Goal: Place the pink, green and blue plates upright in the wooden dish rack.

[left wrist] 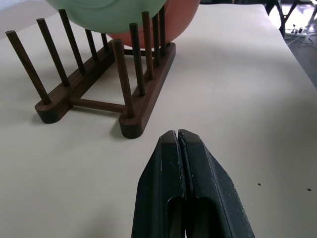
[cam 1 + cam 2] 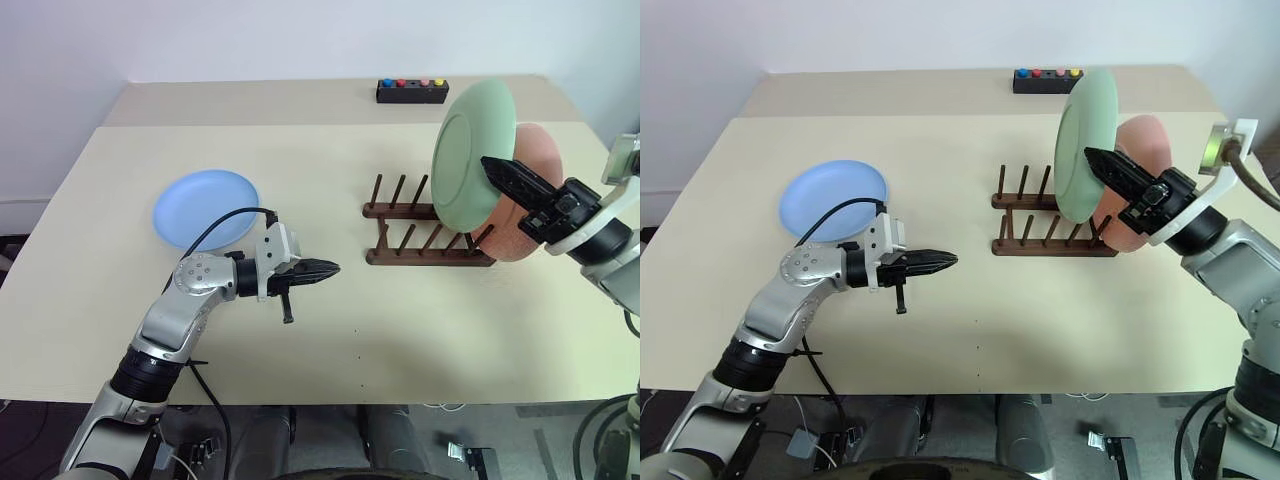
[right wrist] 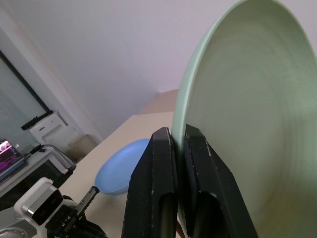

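The blue plate (image 2: 206, 207) lies flat on the cream table (image 2: 420, 330) at the left, well apart from the rack and untouched. Just beside it, toward the near edge, the left gripper (image 2: 322, 270) hovers over bare tabletop with its two black fingers pressed together on nothing; it points toward the rack. In the left wrist view those closed fingers (image 1: 185, 191) aim at the near end of the wooden dish rack (image 1: 106, 82), with open table between them.

The wooden dish rack (image 2: 425, 235) stands a little right of the table's middle — two dark base bars, each with a row of upright pegs. The pegs on its left part are free. At its right end the pink plate (image 2: 525, 195) stands on edge between the pegs, leaning slightly.

In front of the pink plate, and partly covering it, the green plate (image 2: 470, 150) is held upright in the air above the rack's right half, its lower rim near the peg tops; whether it touches them I cannot tell. The right gripper (image 2: 505, 178) is clamped on this plate's rim — the right wrist view shows one finger (image 3: 153, 188) on each side of the green edge (image 3: 247, 114).

Far back on the table, behind the rack, sits a small black box (image 2: 411, 91) with coloured buttons.
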